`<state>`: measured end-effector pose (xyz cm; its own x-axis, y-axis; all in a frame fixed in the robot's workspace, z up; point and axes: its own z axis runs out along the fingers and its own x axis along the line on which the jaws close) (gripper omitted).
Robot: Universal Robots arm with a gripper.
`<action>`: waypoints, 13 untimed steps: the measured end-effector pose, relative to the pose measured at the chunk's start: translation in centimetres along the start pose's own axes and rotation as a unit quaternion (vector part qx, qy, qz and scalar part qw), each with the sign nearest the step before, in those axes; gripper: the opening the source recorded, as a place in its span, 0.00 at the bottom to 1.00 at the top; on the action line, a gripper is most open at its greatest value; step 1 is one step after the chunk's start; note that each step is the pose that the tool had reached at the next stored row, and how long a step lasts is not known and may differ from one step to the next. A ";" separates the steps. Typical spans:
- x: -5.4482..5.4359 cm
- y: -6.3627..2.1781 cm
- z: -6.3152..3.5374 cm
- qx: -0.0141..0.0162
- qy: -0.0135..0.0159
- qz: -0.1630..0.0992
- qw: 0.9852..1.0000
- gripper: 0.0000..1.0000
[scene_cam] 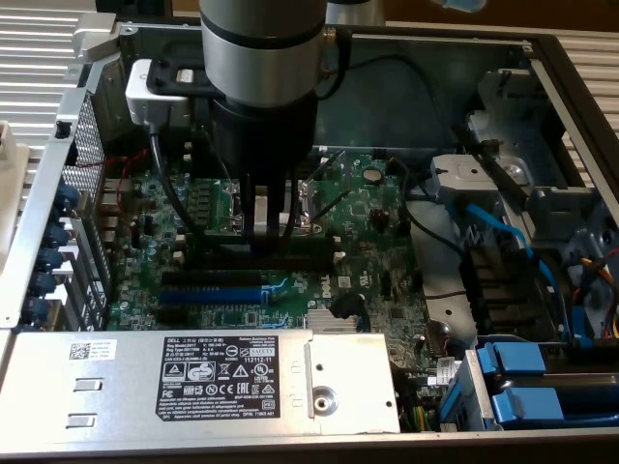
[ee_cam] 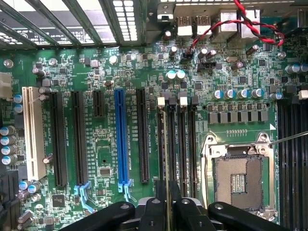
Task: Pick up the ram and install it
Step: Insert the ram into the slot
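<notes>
In the wrist view the ram shows edge-on as a thin strip between my fingertips, lying along one of the black memory slots with white end clips. My gripper is shut on it. From the exterior view the gripper points straight down over the memory slots near the middle of the green motherboard. Whether the ram sits in the slot or just above it cannot be told.
A blue expansion slot and black slots lie beside the memory slots. The open CPU socket is on the other side. A grey power supply borders the board in front, with blue drive carriers at the exterior view's right.
</notes>
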<state>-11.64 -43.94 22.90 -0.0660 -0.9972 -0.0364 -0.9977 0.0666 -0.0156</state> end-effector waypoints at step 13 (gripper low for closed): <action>-0.1 0.28 -0.17 0.002 0.000 0.000 1.000 0.15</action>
<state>-11.92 -43.87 23.07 -0.0659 -0.9972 -0.0360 -0.9976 0.0666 -0.0187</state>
